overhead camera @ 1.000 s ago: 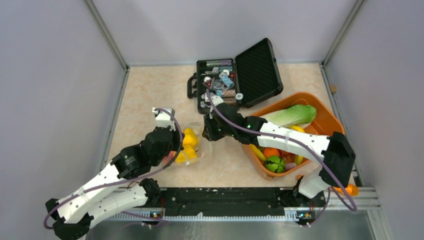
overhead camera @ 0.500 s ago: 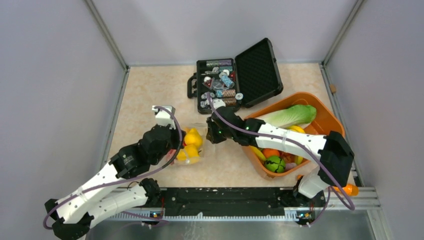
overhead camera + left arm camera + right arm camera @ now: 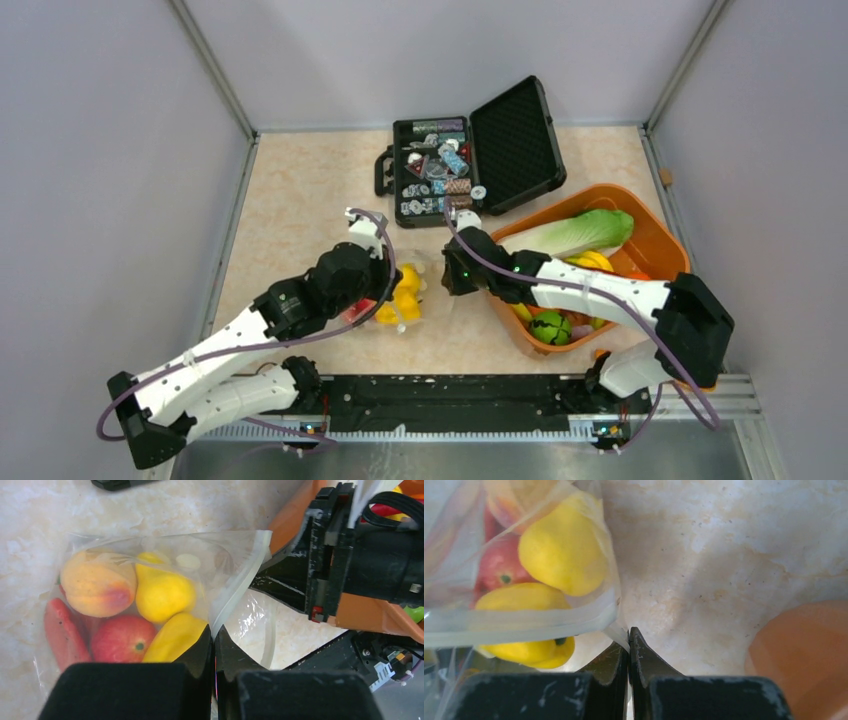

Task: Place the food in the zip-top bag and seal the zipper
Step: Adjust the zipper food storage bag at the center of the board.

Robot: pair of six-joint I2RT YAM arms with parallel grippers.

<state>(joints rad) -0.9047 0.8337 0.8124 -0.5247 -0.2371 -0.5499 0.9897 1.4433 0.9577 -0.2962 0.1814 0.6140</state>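
The clear zip-top bag (image 3: 418,268) lies on the table between the two arms, holding food: a peach (image 3: 97,582), a yellow fruit (image 3: 162,592), a red fruit (image 3: 122,640), a yellow pepper (image 3: 175,637) and a watermelon slice (image 3: 57,635). My left gripper (image 3: 214,636) is shut on the bag's edge by the zipper (image 3: 240,580). My right gripper (image 3: 628,639) is shut on the bag's corner at the end of the zipper strip (image 3: 524,625). From above, the left gripper (image 3: 392,290) sits over the bag's left side and the right gripper (image 3: 447,283) at its right.
An orange oval tub (image 3: 655,240) with a lettuce (image 3: 585,232) and more toy food stands just right of the right gripper. An open black case (image 3: 515,135) of poker chips sits at the back. Grey walls close in the table on three sides.
Both arms and the bag have shifted to the right, toward the tub. The right gripper's jaws have closed onto the bag's corner. The left gripper stayed shut.
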